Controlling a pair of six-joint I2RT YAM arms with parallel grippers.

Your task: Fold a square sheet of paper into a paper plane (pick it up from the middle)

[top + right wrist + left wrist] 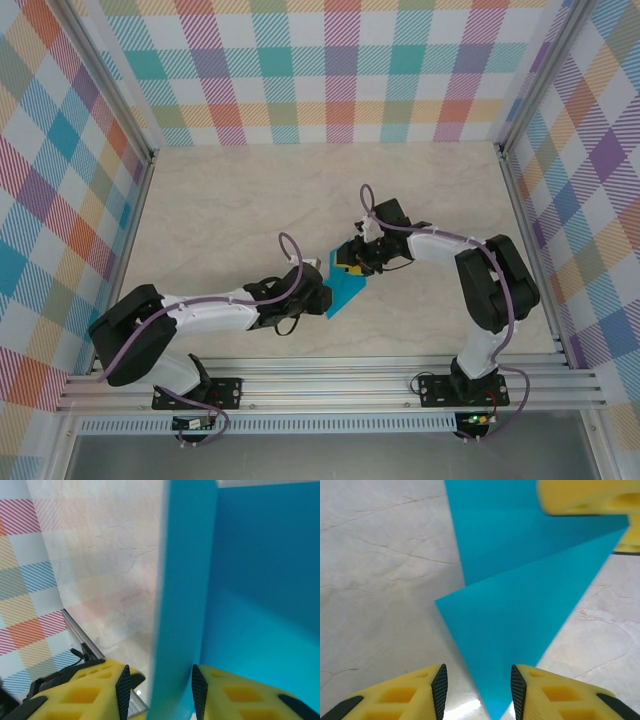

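The square sheet of paper [347,291] is teal-blue and partly folded, and it lies on the table between my two arms. In the left wrist view the paper [520,605] shows a triangular flap over a lower layer. Its pointed tip reaches between the jaws of my left gripper [479,690], which stand apart without pinching it. My right gripper [159,692] is open around a raised strip of the paper [182,595]; the strip rests against the right pad, with a gap on the left. From above, the left gripper [322,292] is at the paper's near-left edge and the right gripper [352,262] at its far end.
A pale marble-look tabletop [220,210] stretches out to the left and behind. Checkered walls [340,70] close in three sides. An aluminium rail [330,385] runs along the near edge by the arm bases. A yellow finger of the right gripper [585,497] hangs over the paper's far corner.
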